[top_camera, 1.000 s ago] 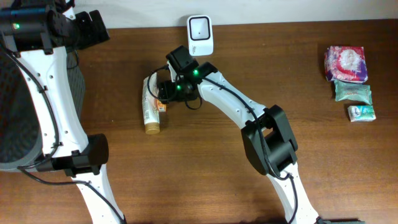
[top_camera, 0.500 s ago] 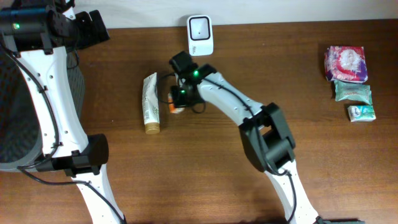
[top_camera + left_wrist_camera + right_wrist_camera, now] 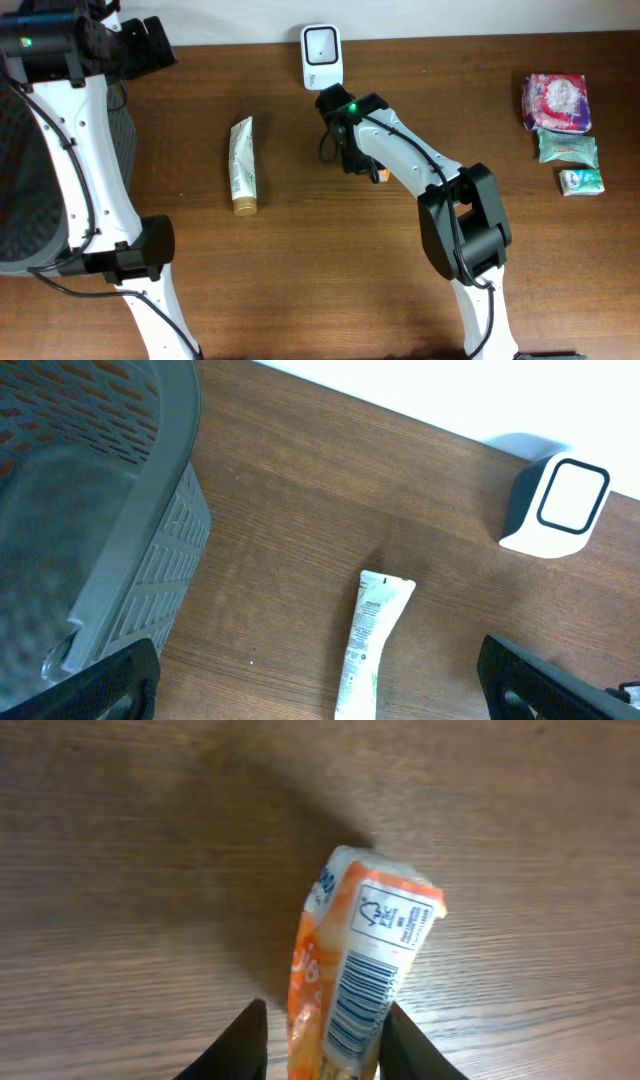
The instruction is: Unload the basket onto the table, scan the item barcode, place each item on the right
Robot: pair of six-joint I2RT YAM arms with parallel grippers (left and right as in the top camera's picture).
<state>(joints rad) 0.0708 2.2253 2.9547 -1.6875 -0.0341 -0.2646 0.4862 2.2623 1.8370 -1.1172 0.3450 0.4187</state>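
My right gripper (image 3: 325,1055) is shut on an orange and white packet (image 3: 365,960) and holds it a little above the wooden table, its barcode label facing the wrist camera. Overhead, the right gripper (image 3: 368,167) is just below and right of the white barcode scanner (image 3: 322,55), and only an orange tip of the packet (image 3: 381,177) shows. A white tube (image 3: 243,165) lies on the table to the left. My left gripper (image 3: 160,45) hovers open at the far left; in its wrist view the left gripper (image 3: 315,665) looks down on the tube (image 3: 372,635) and the scanner (image 3: 555,510).
A grey mesh basket (image 3: 150,510) stands at the table's left edge, partly hidden overhead by the left arm. Three small packets (image 3: 555,100) (image 3: 567,148) (image 3: 580,181) lie in a column at the far right. The scanner stands against the back edge.
The right gripper closed on the orange packet beside the tube and carried it right, to below the scanner. The tube stayed put. The left arm has not moved.
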